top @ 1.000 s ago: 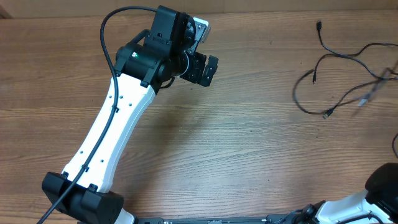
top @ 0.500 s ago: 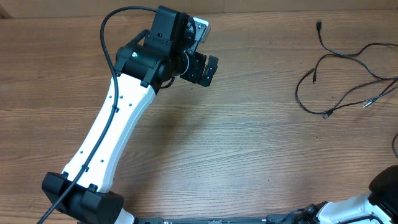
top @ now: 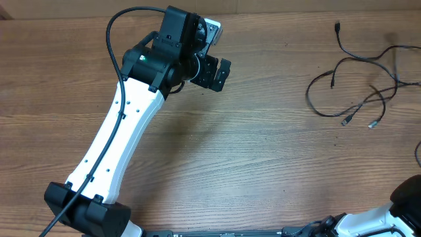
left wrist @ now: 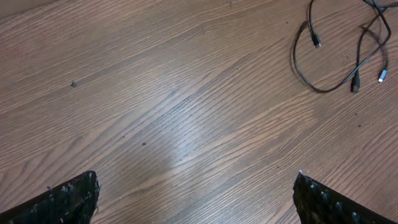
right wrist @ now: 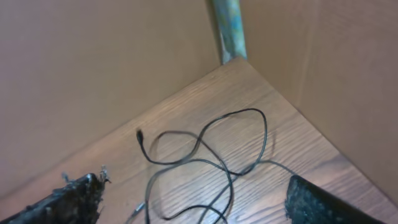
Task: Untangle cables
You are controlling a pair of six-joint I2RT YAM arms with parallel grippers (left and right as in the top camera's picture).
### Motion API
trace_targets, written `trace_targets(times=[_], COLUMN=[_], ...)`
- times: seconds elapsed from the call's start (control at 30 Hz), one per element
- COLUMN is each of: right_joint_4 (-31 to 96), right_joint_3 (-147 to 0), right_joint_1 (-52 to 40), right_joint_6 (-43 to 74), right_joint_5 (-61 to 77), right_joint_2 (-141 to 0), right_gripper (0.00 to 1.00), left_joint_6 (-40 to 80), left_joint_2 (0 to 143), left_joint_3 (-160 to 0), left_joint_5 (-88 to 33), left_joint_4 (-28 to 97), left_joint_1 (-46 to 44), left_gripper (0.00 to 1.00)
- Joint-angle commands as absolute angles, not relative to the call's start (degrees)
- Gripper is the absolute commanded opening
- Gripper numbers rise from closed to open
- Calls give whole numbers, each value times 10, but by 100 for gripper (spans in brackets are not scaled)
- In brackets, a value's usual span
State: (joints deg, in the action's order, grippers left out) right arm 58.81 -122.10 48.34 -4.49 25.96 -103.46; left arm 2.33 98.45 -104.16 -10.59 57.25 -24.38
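Observation:
The cables are thin black cords lying in loose, crossing loops at the table's far right, with small plugs at their ends. The left wrist view has them at its top right. They also show in the right wrist view. My left gripper hovers over bare wood at the upper middle, far left of the cords. It is open with nothing between its fingers. My right gripper hangs above the cords, open and empty. It is outside the overhead view.
Brown cardboard walls meet at a corner with a teal post just behind the cords. My left arm stretches from the bottom left, its thick black cable arching above. Part of the right arm sits at the bottom right.
My right gripper has opened and let go of a cord. That strand was stretched toward the right edge and has now fallen back left onto the table. The left arm has not moved.

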Motion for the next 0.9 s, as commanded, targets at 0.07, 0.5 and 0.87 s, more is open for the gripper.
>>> trace_targets(times=[0.07, 0.5, 0.87], right_joint_4=[593, 622, 636], right_joint_3=[-1218, -1183, -1137], right_joint_1=[483, 342, 161], right_joint_6=[-43, -45, -45], right_joint_5=[355, 385, 382], right_joint_2=[-1030, -1031, -1033], right_gripper=[100, 100, 100], left_joint_6=[8, 8, 8], left_joint_2=[974, 974, 974], left_joint_3=[-1040, -1040, -1040], left_joint_5=[-100, -100, -100], left_joint_4=[571, 572, 571], left_joint_1=[-244, -244, -244], left_gripper=[100, 100, 100])
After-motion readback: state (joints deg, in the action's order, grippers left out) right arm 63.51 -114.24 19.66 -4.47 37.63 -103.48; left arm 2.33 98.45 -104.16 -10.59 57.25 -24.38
